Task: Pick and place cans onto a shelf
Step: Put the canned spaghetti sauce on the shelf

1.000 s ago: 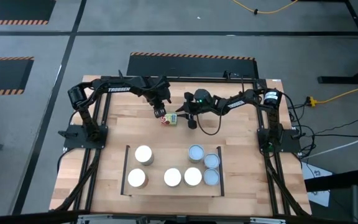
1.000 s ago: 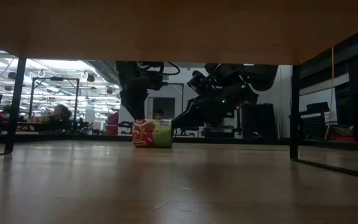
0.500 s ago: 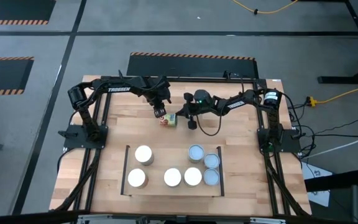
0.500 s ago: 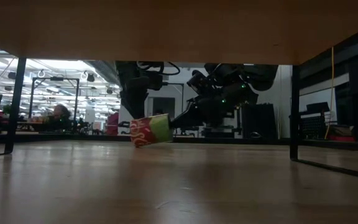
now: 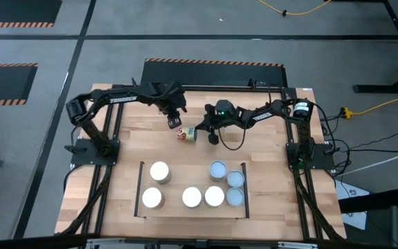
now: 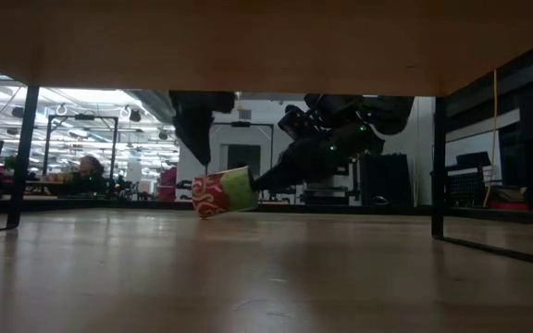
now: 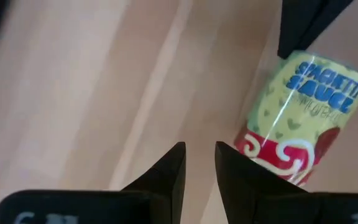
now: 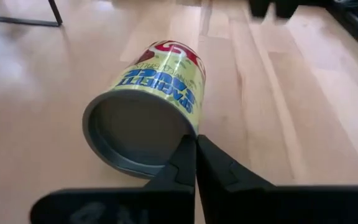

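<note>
A red, green and yellow can lies tipped on the bare table beyond the shelf. Its red end is on the wood and its other end is raised. My right gripper is shut at the can's silvery end. My left gripper hangs just above and beside the can's red end, fingers pointing down with a narrow gap. I cannot tell whether it touches the can. Several cans with white tops stand on the shelf. My right gripper's shut fingertips meet the rim of the can's silvery end, coming in low from the table's right side and slanting down. Whether they pinch the rim or only press on it, I cannot tell. That end is raised; the red end rests on the table.
The shelf's black rails edge the wood panel near the table's front. In the low view its posts stand at either side. The black outer frame runs along the table's sides. Bare wood lies between the can and the shelf.
The can, which lay flat on its side, has tipped. The end at my right gripper has risen and the red end has stayed on the table. My left gripper has risen a little.
</note>
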Robot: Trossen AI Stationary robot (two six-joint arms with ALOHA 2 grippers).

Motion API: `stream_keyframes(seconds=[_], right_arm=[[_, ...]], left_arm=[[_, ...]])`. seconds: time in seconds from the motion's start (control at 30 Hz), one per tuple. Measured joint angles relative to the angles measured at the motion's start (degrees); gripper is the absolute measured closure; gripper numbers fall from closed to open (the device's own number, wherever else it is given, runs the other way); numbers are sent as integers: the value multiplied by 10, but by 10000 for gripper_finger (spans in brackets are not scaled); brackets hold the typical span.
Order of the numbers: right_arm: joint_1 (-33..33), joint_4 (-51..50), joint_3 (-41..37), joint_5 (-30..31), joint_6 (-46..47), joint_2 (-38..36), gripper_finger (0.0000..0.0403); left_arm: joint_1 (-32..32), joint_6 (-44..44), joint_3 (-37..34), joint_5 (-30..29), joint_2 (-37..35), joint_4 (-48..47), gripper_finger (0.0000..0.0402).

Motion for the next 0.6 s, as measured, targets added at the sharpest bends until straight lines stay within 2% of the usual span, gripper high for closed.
stream_keyframes(seconds=[0.23, 0.6], right_arm=[[-2, -7, 0, 0, 3, -41, 401], [-21, -63, 0, 0, 3, -139, 402]], left_arm=[[0, -4, 0, -46, -79, -30, 321], [0, -16, 0, -50, -173, -52, 321]])
